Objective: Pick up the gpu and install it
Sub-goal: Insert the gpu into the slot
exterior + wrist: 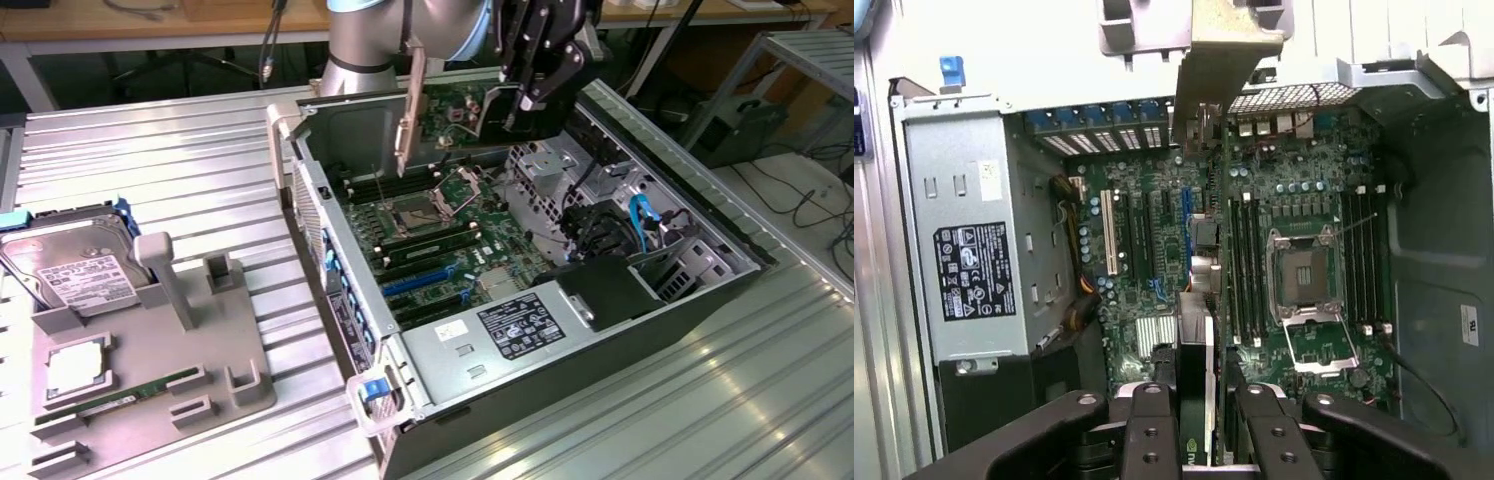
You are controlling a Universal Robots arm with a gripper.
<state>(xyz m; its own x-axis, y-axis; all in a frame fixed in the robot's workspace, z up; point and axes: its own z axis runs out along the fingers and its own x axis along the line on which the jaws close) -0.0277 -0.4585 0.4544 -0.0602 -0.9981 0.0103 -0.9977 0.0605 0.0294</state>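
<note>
Now, reading the exterior view from its left, you have the hard drive (70,265) in its grey holder (160,370) on the table (160,160), then the open computer case (601,340). Above its motherboard (441,235) your tool (527,105) is clamped on the gpu (461,110), hanging edge-on, bracket (411,110) leftward. It's likely light, stiff and fragile; grip the board edge, clear of the fan.

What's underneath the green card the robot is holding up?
Under the green card, held by the fingers, sits the open computer case with its big circuit board. The card hides a strip of that board right beneath it.
</note>
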